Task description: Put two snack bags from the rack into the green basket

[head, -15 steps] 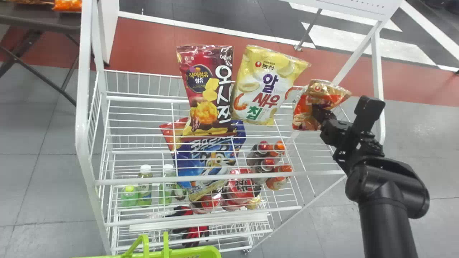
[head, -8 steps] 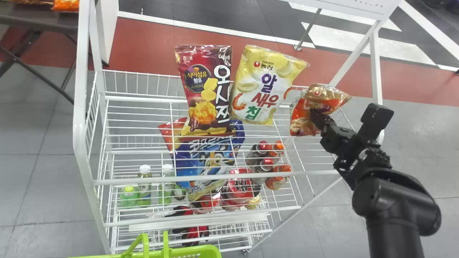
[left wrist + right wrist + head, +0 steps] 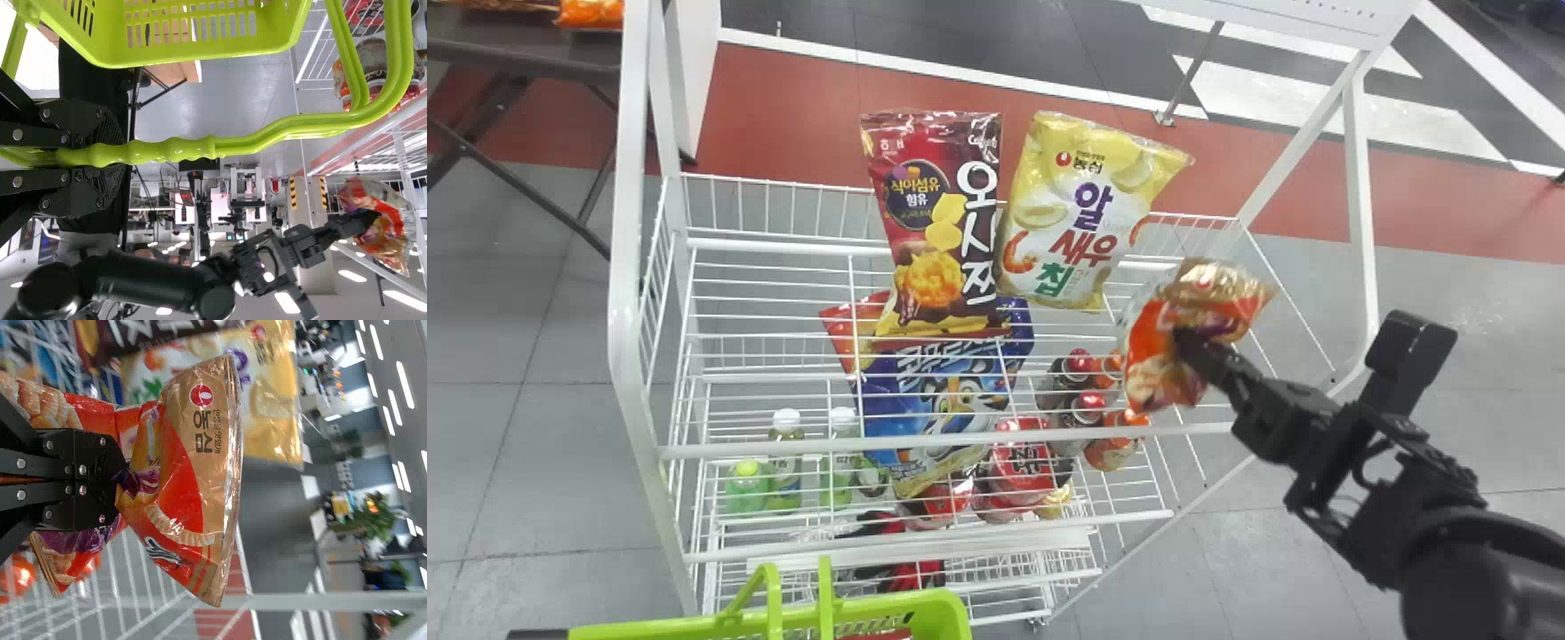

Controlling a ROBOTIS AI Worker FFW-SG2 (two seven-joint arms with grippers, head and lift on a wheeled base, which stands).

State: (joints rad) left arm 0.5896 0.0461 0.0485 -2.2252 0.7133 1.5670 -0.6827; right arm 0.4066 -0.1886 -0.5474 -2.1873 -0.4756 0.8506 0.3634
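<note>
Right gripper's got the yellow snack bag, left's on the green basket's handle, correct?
Wrong bag: the right gripper holds the orange-red bag, per the right wrist view; the yellow bag is in the rack. Left gripper on the green basket's handle: correct.

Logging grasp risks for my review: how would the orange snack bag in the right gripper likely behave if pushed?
The orange snack bag would probably fold easily, since it creases deeply where the right gripper pinches it. Its glossy film may be slippery, and its flared ends could bend.
</note>
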